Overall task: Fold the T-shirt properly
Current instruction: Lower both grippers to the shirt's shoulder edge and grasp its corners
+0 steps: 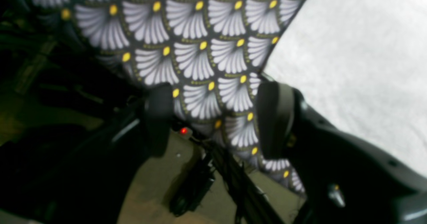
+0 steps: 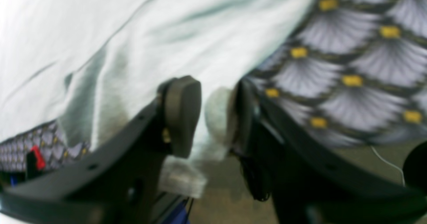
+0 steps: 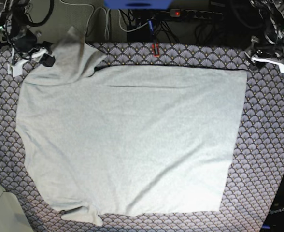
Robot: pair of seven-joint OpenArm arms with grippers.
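Grey cotton T-shirt [image 3: 132, 140] spread nearly flat on the table's fan-patterned purple tablecloth [image 3: 262, 159], no body fold made yet. At the far corner one sleeve [image 3: 74, 53] is raised, bunched fabric sitting between the jaws of the right gripper [image 2: 215, 117]; whether they already pinch it cannot be told. The left gripper [image 1: 213, 117] hangs released over bare cloth beside the shirt's edge. Judged stage: first sleeve fold beginning; everything else remains.

We are seeing both wrist views blurring slightly, with the T-shirt [image 2: 200, 33] glaring almost white at the upper left of the right wrist view. The base view is staying evenly lit and sharp, its far edge sinking into dark shadow.
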